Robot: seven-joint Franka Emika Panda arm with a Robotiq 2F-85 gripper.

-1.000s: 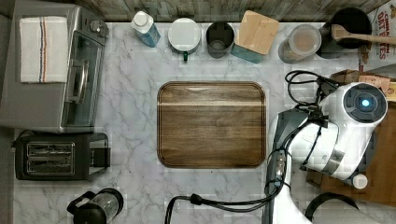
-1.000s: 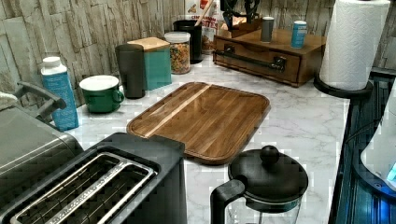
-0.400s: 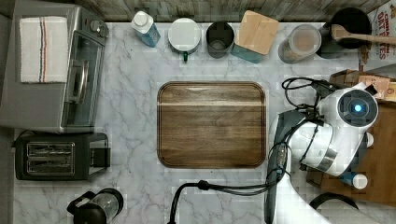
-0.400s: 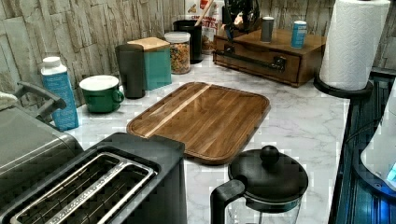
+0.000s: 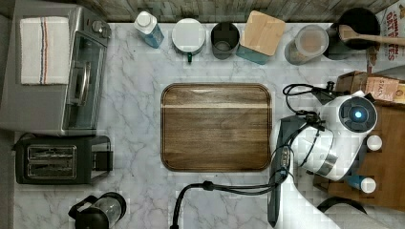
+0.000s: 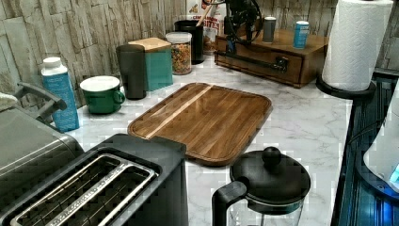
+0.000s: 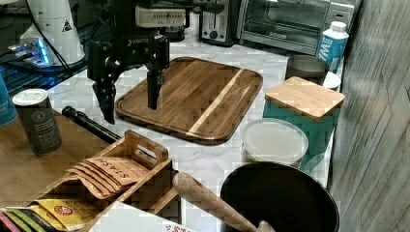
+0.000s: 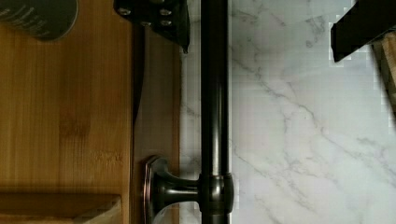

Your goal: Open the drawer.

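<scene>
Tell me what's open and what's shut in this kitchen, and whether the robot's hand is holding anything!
drawer: shut, front flush with the cabinet.
handle: untouched, between the open fingers.
gripper: open, empty, above the handle.
toaster oven: door shut.
toaster: slots empty.
teal box: wooden lid on.
jar: lid on.
cutting board: bare, flat on the counter.

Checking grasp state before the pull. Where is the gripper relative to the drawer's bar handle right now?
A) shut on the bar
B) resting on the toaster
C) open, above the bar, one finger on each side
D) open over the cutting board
C: in the right view the gripper hangs open above the black bar handle, and the wrist view shows the handle running between the fingers, neither touching it.
</scene>
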